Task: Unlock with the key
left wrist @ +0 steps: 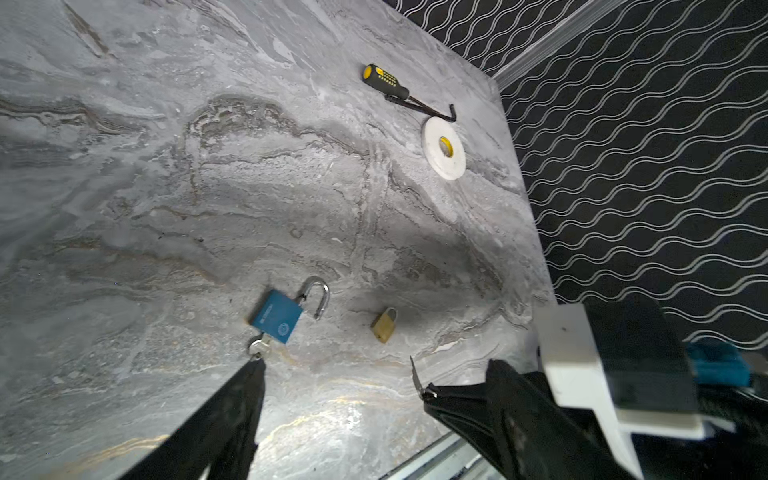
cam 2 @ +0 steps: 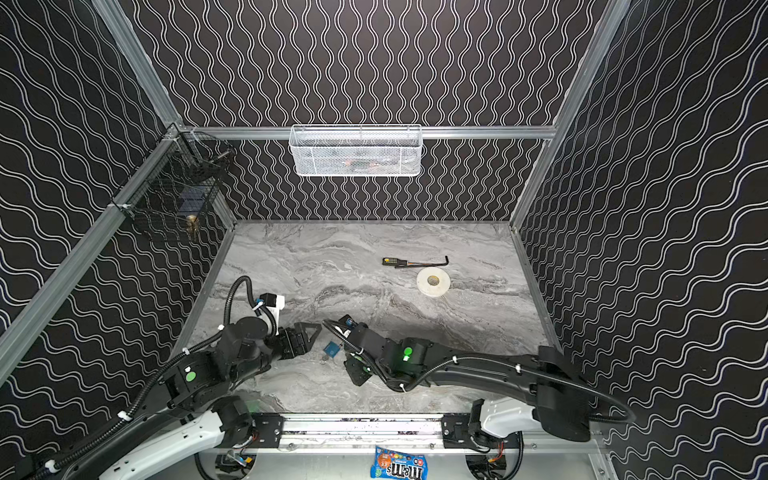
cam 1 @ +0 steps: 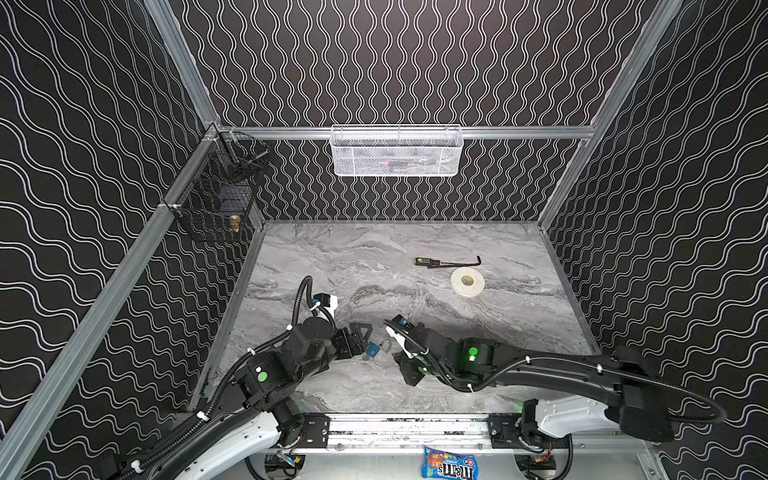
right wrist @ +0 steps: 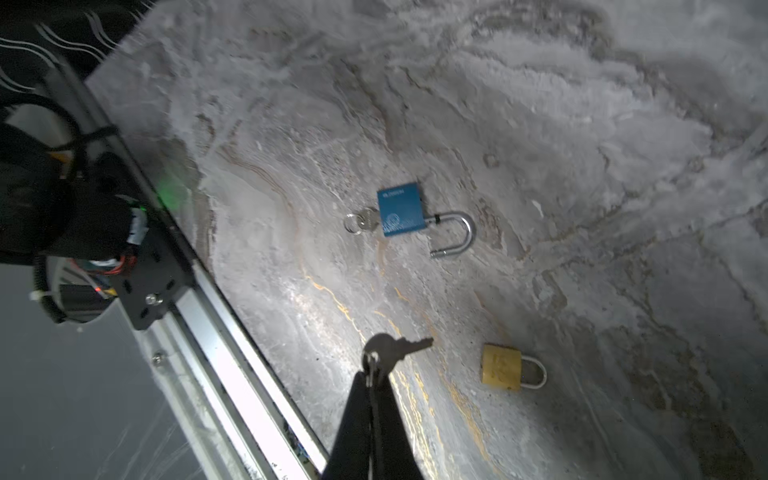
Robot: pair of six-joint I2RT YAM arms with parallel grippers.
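Pinching a small silver key [right wrist: 399,347] by its ring end, the right gripper [right wrist: 371,374] is clamped shut, and the blade pokes out free above the bench [right wrist: 582,145]. Near the blade lies the brass padlock [right wrist: 500,366], flat with its shackle closed, close to the front edge about midway along. Near it the blue padlock [right wrist: 401,210] lies sprung open with a second key [right wrist: 365,219] seated in its body. The left gripper [left wrist: 340,380] hangs with its jaws wide apart and holds nothing, one fingertip [left wrist: 249,386] right at that second key's ring.

To my eye the brass padlock is the one left to do. It looks small, dense and smooth, likely to skate on the marble under a push. I'd have the left gripper pinch its flat faces and leave the keyhole end clear. The silver key is thin, stiff and slick, and held that far back it may swivel.
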